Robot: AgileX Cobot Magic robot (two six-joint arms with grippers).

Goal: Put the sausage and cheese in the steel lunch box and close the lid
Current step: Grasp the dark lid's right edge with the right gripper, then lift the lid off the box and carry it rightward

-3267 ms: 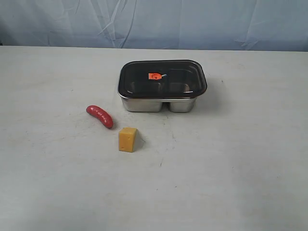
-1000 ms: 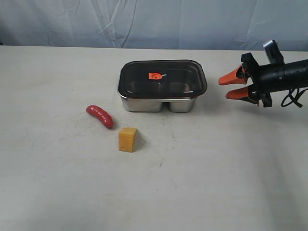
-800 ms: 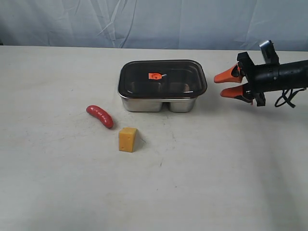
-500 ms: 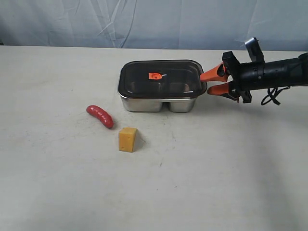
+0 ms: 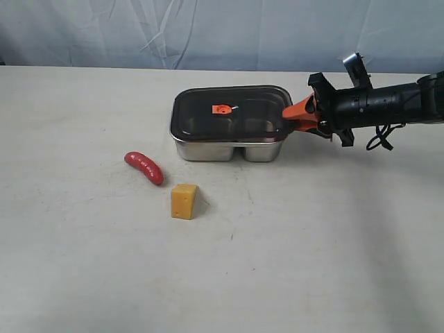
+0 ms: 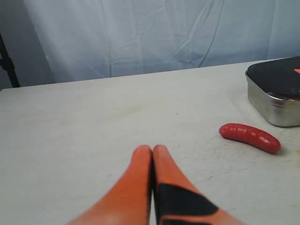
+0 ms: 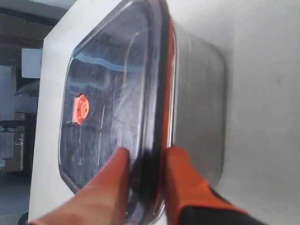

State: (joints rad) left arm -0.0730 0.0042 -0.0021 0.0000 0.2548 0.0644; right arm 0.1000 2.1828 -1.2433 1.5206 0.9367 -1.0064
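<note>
At the 3 o'clock end of the steel lunch box (image 5: 208, 150), the right gripper (image 5: 290, 116) is narrow, closed on the rim of the lid (image 5: 236, 111), one finger above and one beneath. The lid lies flat on the box, so no step is finished: lid off, both foods in, lid back on. Through the dark lid both compartments look empty, though I cannot be sure. From the box, the sausage (image 5: 143, 167) lies at 8 o'clock and the cheese (image 5: 184, 201) at 7 o'clock, both outside. The left gripper (image 6: 152, 151) is closed on nothing.
</note>
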